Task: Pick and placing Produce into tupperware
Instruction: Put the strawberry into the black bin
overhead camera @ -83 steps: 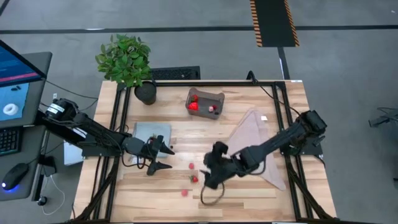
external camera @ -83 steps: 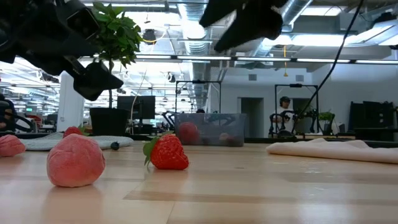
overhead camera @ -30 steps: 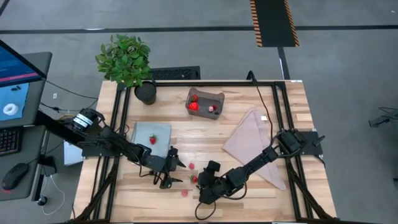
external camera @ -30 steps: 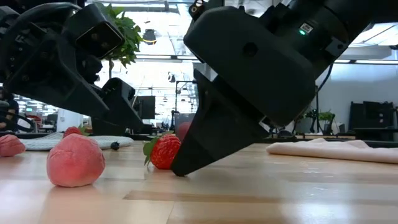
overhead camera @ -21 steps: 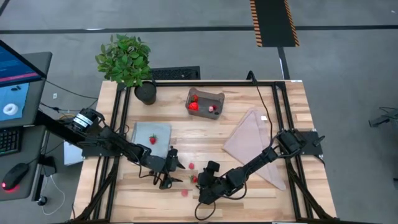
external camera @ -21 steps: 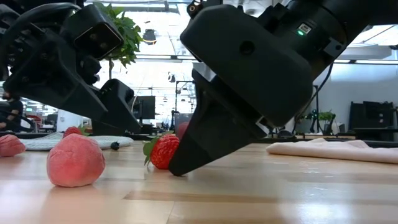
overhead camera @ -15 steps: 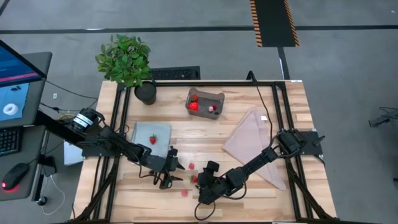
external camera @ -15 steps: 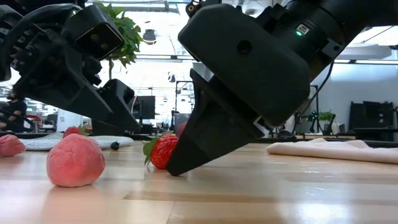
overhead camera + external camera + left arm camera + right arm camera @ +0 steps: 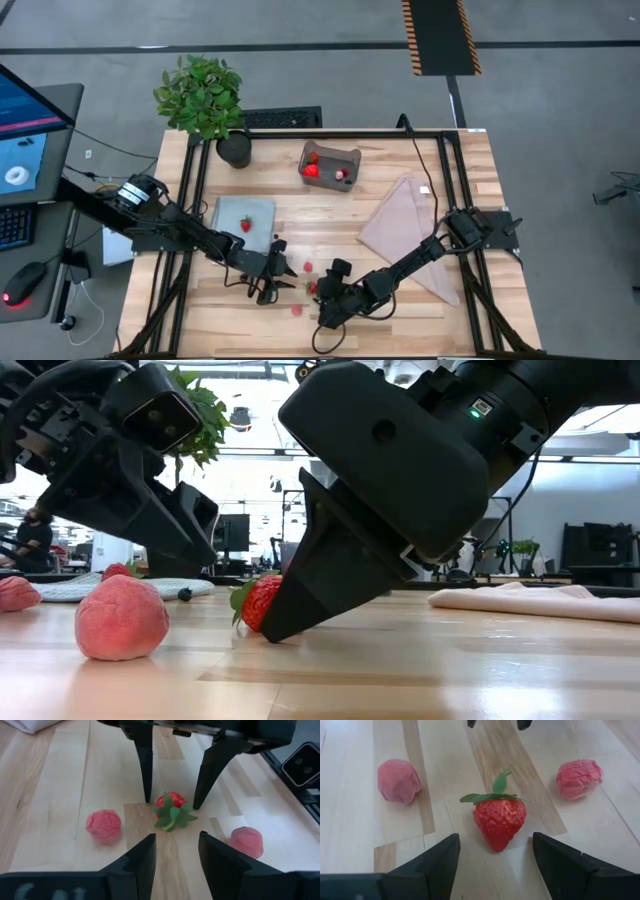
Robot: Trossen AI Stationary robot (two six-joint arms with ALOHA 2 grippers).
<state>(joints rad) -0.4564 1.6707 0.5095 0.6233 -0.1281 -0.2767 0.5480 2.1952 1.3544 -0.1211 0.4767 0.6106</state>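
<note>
A red strawberry [image 9: 499, 817] with green leaves lies on the wooden table [image 9: 400, 300] between my two grippers. My right gripper [image 9: 495, 840] is open, its fingertips down at the table on either side of the berry's pointed end, a gap showing on each side. My left gripper [image 9: 176, 836] is open, just short of the leafy end, with nothing between its fingers. Two pink pieces [image 9: 397, 780] [image 9: 579, 778] lie to either side. The tupperware [image 9: 330, 165] stands far off with red produce inside.
A pale blue-grey mat [image 9: 245, 215] with another strawberry [image 9: 245, 224] on it lies behind my left arm. A pink cloth [image 9: 410, 235] is spread at the right. A potted plant [image 9: 205, 95] stands at the far left corner. In the low view a pink piece [image 9: 122, 618] sits near.
My left gripper's fingers have drawn closer together while the arm came down. In the low view my right gripper's near finger has come down in front of the strawberry and hides part of it. The strawberry has not moved.
</note>
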